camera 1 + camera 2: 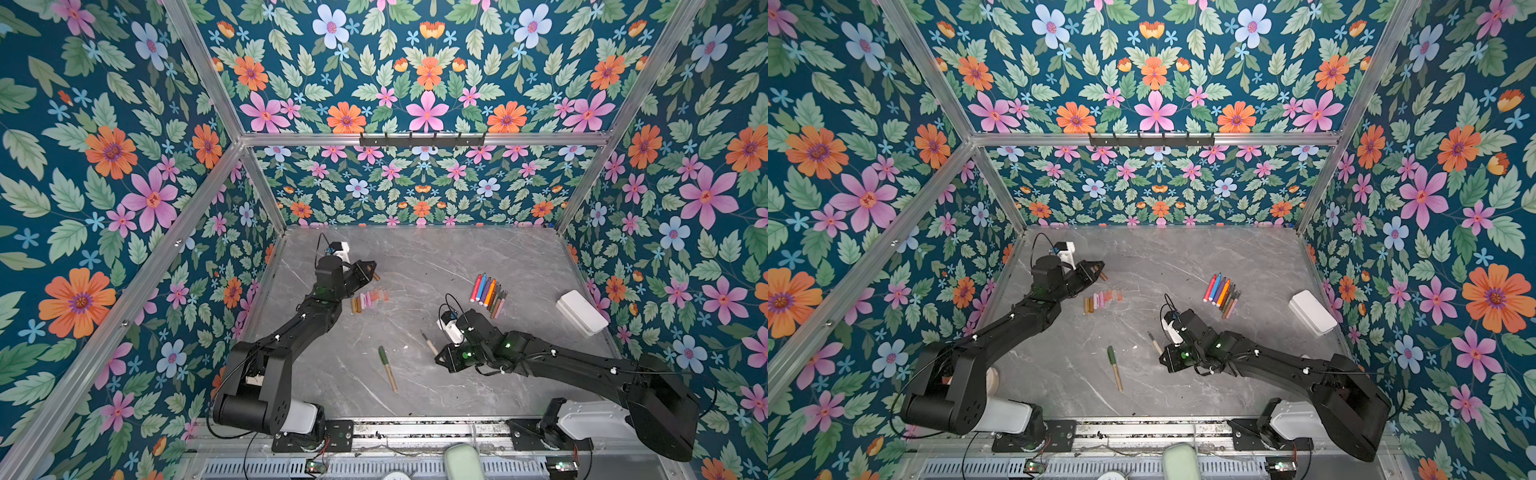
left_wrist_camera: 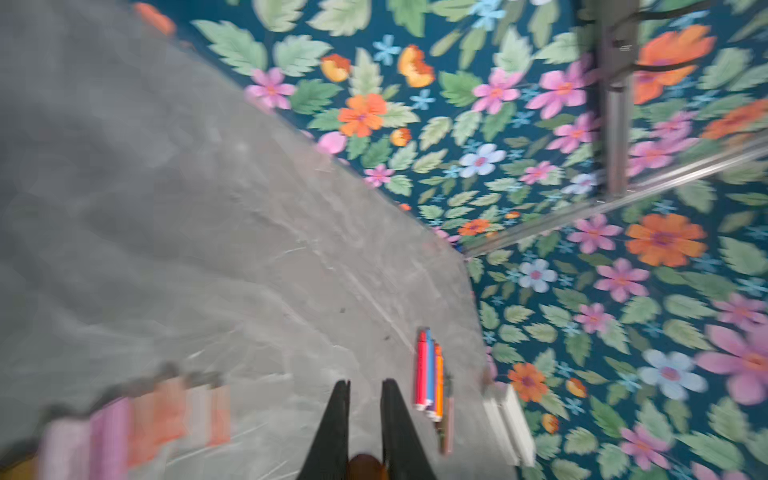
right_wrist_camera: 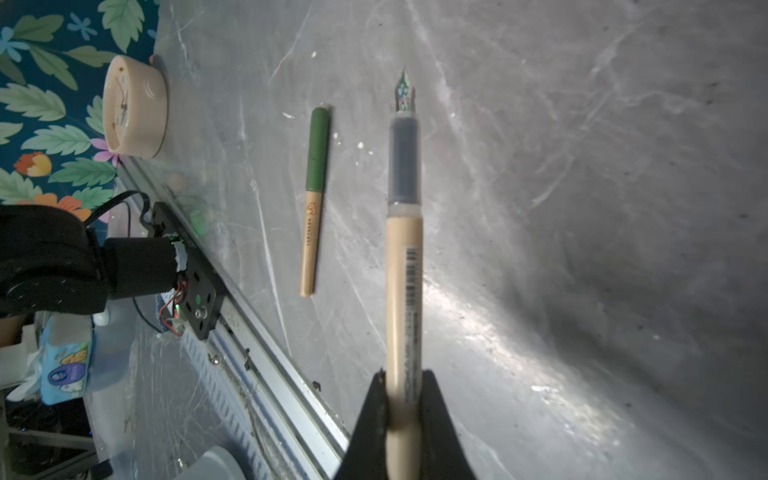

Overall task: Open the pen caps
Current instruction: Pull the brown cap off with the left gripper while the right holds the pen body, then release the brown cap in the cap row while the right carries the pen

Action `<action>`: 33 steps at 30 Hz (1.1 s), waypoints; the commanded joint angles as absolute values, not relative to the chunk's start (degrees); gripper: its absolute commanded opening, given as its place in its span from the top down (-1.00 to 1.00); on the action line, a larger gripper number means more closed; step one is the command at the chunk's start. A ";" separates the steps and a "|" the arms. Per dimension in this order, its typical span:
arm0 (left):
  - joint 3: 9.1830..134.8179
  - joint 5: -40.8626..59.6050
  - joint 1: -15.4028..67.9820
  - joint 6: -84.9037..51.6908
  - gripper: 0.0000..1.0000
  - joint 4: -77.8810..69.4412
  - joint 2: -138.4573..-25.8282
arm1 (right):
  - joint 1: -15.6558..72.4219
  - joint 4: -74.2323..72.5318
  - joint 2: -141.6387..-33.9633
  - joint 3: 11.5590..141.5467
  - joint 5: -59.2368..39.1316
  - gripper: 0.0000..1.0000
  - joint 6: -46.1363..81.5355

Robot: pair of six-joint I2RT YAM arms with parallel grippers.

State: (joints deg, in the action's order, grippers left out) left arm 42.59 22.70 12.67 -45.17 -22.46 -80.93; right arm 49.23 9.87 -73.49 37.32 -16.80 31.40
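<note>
left gripper [image 1: 371,267]: closed narrowly on a brown cap [image 1: 376,276], which is pinched deep between the fingers, near the back left of the bench [image 1: 415,257]; its wrist view is blurred.
right gripper [image 3: 404,380]: clamped around the beige barrel of an uncapped pen [image 3: 404,270]; the dark grip section and the nib are exposed and point away from the gripper.
green-capped pen [image 1: 387,368]: laid flat on the bench towards the front, between the two arms, apart from the held pen; its cap is seated on the beige barrel.
row of caps [image 1: 370,298]: lined up side by side in tan, pink and orange tones, just in front of the left gripper and not touched by it.
bundle of pens [image 1: 488,293]: laid side by side right of centre; red, blue, purple and orange ones are seen, with duller ones next to them; whether these are capped cannot be told.
white box [image 1: 581,311]: set by the right wall, near the bundle of pens.
</note>
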 commanded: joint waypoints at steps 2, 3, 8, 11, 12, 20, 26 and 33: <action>38.44 12.92 8.34 -35.46 1.00 -9.79 -77.23 | 47.94 10.75 -73.71 36.83 -15.86 1.00 31.73; 37.60 10.04 7.43 -34.22 1.00 -7.78 -76.60 | 47.85 10.84 -73.99 36.98 -16.02 1.00 31.64; 37.45 5.85 4.30 -29.20 1.00 -3.33 -79.69 | 47.75 11.51 -75.14 38.37 -16.35 1.00 31.14; 38.29 7.38 3.19 -27.57 0.95 -3.10 -82.86 | 47.75 11.68 -75.66 38.91 -16.52 1.00 31.11; 38.56 7.60 2.86 -27.19 0.94 -2.99 -83.71 | 47.81 11.67 -75.76 39.09 -16.68 1.00 31.11; 41.71 12.29 1.18 -25.15 0.87 -5.45 -91.35 | 47.75 13.06 -75.87 40.33 -16.64 1.00 30.83; 43.24 14.88 1.14 -25.40 0.79 -7.12 -95.06 | 47.79 14.30 -75.74 41.13 -16.11 1.00 30.41; 44.59 16.09 1.14 -25.58 0.66 -7.73 -97.32 | 47.80 14.51 -75.72 41.40 -15.96 1.00 30.34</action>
